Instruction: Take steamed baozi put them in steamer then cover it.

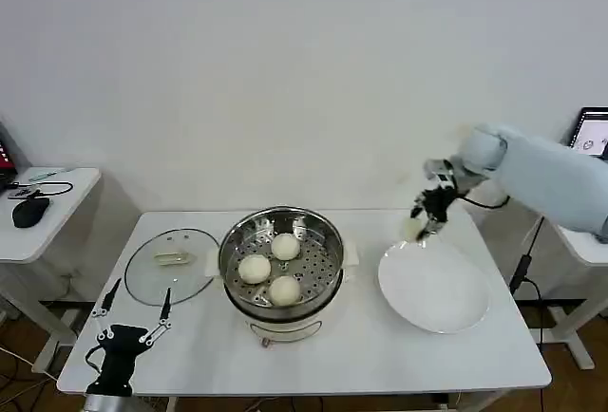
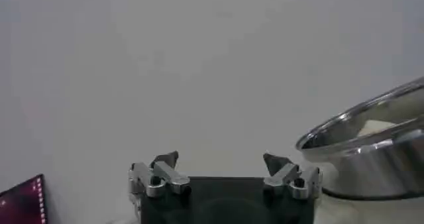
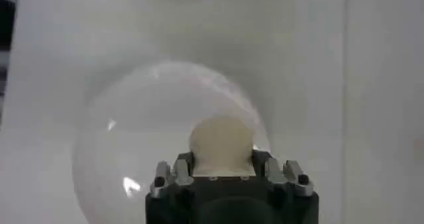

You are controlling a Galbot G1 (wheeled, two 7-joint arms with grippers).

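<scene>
The shiny steel steamer (image 1: 323,284) stands mid-table with three cream baozi on its perforated tray (image 1: 255,268) (image 1: 286,246) (image 1: 285,290). My right gripper (image 1: 419,229) hangs above the far left rim of the white plate (image 1: 446,298), shut on another baozi (image 3: 221,143), which sits between its fingers above the plate (image 3: 132,126). My left gripper (image 1: 136,309) is raised above the table's front left corner, open and holding nothing; its view catches the steamer's rim (image 2: 371,132).
The round glass lid (image 1: 152,284) lies flat on the table left of the steamer. Side desks stand at both sides of the table, the left one with a mouse (image 1: 30,210).
</scene>
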